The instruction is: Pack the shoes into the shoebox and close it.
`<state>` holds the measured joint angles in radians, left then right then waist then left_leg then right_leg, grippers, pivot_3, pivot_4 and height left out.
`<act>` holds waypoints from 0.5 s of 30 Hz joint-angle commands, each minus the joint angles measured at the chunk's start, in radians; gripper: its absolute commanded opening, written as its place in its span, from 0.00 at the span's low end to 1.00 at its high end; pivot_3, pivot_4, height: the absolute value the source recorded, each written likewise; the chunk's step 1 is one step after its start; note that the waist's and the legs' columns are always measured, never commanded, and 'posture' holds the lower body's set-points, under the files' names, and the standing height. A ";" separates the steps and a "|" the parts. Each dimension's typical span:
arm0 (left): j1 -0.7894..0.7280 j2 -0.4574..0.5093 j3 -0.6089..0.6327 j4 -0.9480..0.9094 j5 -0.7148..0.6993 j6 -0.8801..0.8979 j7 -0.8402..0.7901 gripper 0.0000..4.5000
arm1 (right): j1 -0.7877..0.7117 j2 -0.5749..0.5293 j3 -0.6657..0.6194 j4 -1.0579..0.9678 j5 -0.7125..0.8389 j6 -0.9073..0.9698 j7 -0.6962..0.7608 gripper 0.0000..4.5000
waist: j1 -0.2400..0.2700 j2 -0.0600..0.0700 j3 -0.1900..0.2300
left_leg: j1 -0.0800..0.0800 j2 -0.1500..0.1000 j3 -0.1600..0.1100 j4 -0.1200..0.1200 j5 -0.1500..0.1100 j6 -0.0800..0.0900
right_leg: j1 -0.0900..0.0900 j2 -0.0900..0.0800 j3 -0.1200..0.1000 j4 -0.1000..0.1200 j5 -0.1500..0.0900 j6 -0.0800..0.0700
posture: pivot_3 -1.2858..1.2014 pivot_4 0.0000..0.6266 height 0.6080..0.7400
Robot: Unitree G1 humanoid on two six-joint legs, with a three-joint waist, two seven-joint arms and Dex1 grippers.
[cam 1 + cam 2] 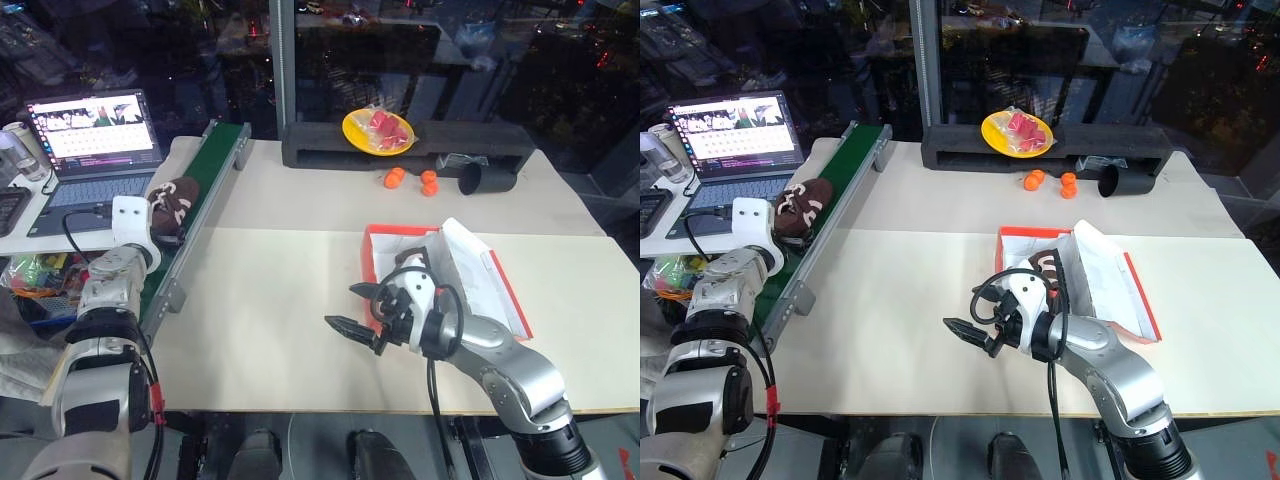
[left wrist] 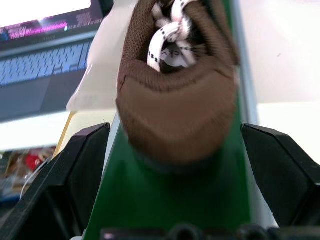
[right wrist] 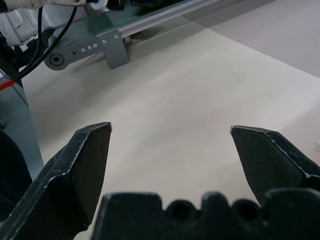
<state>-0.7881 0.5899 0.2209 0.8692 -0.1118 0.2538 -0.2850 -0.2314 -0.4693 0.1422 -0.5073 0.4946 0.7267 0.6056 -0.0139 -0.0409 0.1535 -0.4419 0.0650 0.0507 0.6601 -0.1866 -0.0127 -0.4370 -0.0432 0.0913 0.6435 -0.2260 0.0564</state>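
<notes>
Beige table (image 1: pixel 280 330): brown shoe (image 1: pixel 172 203) on green conveyor (image 1: pixel 205 185) at ten o'clock, between wide-open left gripper (image 2: pixel 170 150) fingers, unheld; right gripper (image 1: pixel 362 310) wide open, empty, beside shoebox (image 1: pixel 505 290).

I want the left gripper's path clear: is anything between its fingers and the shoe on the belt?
Nothing but bare green belt: in the left wrist view the shoe lies just ahead of the open left gripper, fingers either side.

The dark brown knitted-cloth shoe (image 2: pixel 176 107) looks rough and matt; the green conveyor belt (image 2: pixel 170 200) beneath is smooth; the beige tabletop (image 3: pixel 190 95) matt.
</notes>
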 commanded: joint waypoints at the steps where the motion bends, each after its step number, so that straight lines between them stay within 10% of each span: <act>1: -0.039 -0.012 -0.006 0.015 -0.004 0.052 -0.011 1.00 | -0.027 0.004 -0.041 -0.046 0.030 0.003 -0.009 1.00 | 0.002 0.000 0.000 | 0.000 0.000 0.000 0.000 0.000 0.000 | 0.000 0.000 0.000 0.000 0.000 0.000 | 0.52 0.24 0.84; 9: -0.085 -0.083 0.076 -0.095 -0.114 0.048 -0.039 0.57 | -0.070 0.002 -0.084 -0.039 0.042 0.022 -0.030 1.00 | 0.023 -0.001 -0.001 | 0.001 0.000 0.000 0.001 0.000 -0.001 | 0.001 0.000 0.000 0.002 0.000 0.000 | 0.52 0.24 0.84; 15: -0.008 -0.230 0.054 -0.497 -0.264 0.066 -0.143 0.57 | -0.233 0.182 -0.304 0.167 0.157 0.244 -0.320 1.00 | 0.023 -0.004 0.000 | -0.002 0.000 0.000 0.001 0.000 -0.001 | -0.001 0.000 0.000 0.001 0.000 0.000 | 0.52 0.24 0.84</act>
<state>-0.8055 0.3835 0.3000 0.5447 -0.3188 0.2997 -0.3841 -0.4043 -0.3205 -0.0666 -0.4138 0.6339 0.8792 0.4256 0.0089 -0.0453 0.1534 -0.4443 0.0652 0.0503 0.6613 -0.1861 -0.0136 -0.4377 -0.0435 0.0912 0.6449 -0.2254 0.0559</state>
